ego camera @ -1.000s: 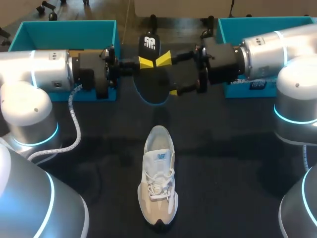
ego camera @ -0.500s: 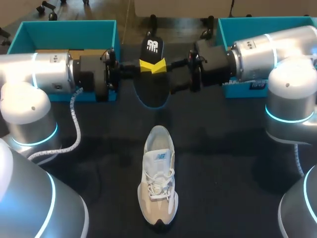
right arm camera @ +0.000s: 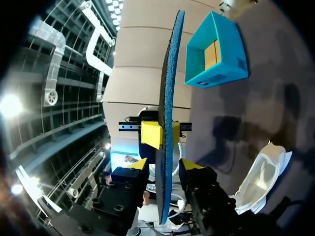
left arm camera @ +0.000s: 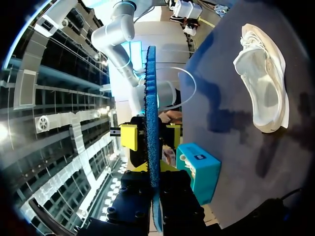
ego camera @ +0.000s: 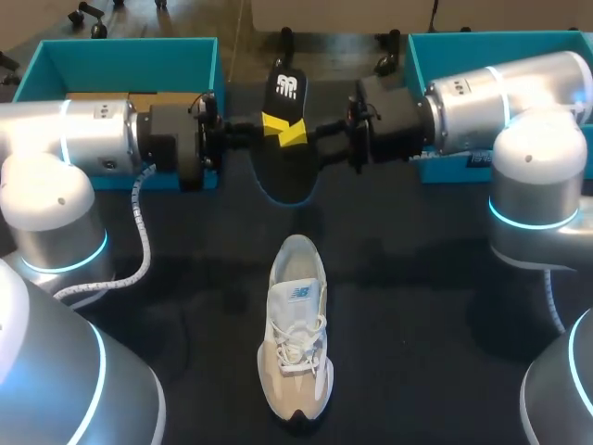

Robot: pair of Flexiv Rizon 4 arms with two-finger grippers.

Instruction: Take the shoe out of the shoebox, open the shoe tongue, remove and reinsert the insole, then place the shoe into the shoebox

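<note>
1. Hanging above the far-middle stretch of the counter (ego camera: 417,306): one insole (ego camera: 285,171), dark, out of the shoe, clear of the surface, printed end toward the far edge.
2. Left gripper (ego camera: 271,123): closed on the insole partway along its length, with a yellow tip pressed to each face.
3. Right gripper (ego camera: 298,135): comes in from the opposite side, fingers astride the same sheet. The left wrist view shows a slim gap either side, so it is judged not yet clamped.
4. Insole, handling: thin, light and pliant; edge-on it shows a gentle bow. It is likely to flop beyond any pinch. Best held across the faces near mid-length, leaving the toe end free to lead into the shoe.
5. Shoe (ego camera: 296,338): pale trainer, upright on its sole in the middle of the counter, toe toward the near edge, laced. Light, with a soft upper and a firmer sole. Judged best taken at the heel collar or across the sole's flanks, not by the laces.
6. Shoebox (ego camera: 120,51): teal, open, at the far left corner. Second teal box (ego camera: 491,46): at the far right corner. Which is base and which is lid cannot be told.
</note>
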